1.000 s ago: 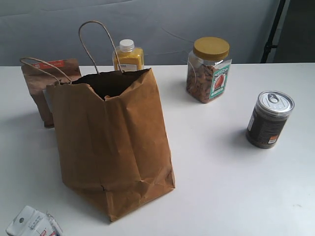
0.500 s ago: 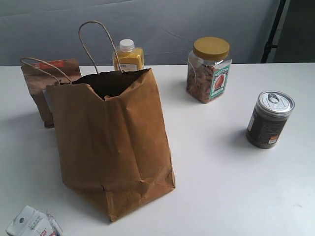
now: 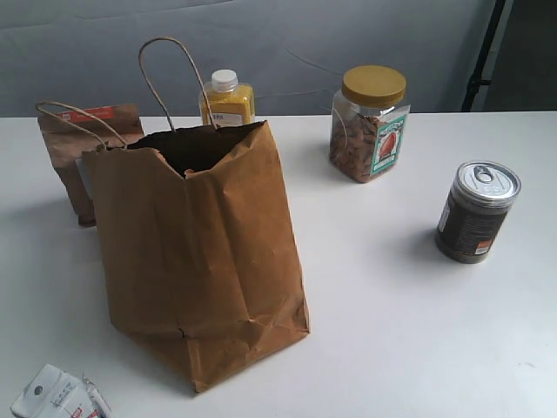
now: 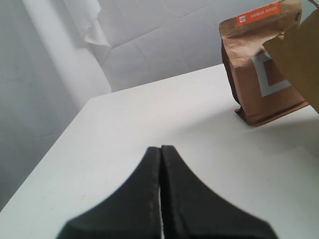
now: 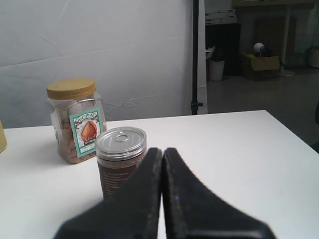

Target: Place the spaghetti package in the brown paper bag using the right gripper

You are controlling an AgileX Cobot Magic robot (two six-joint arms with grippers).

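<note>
The brown paper bag (image 3: 200,261) stands upright and open-mouthed on the white table (image 3: 392,313), left of centre in the exterior view; one corner of it shows in the left wrist view (image 4: 299,55). The spaghetti package is not visible in any view. Neither arm appears in the exterior view. My right gripper (image 5: 162,150) is shut with nothing between its fingers, in front of a dark can with a silver lid (image 5: 119,159). My left gripper (image 4: 160,148) is shut and empty over bare table.
A smaller brown pouch with a red label (image 3: 83,157) stands behind the bag, also in the left wrist view (image 4: 259,64). A yellow bottle (image 3: 228,100), a nut jar with a gold lid (image 3: 369,126) and the can (image 3: 476,212) stand on the table. A white carton (image 3: 57,396) lies front left.
</note>
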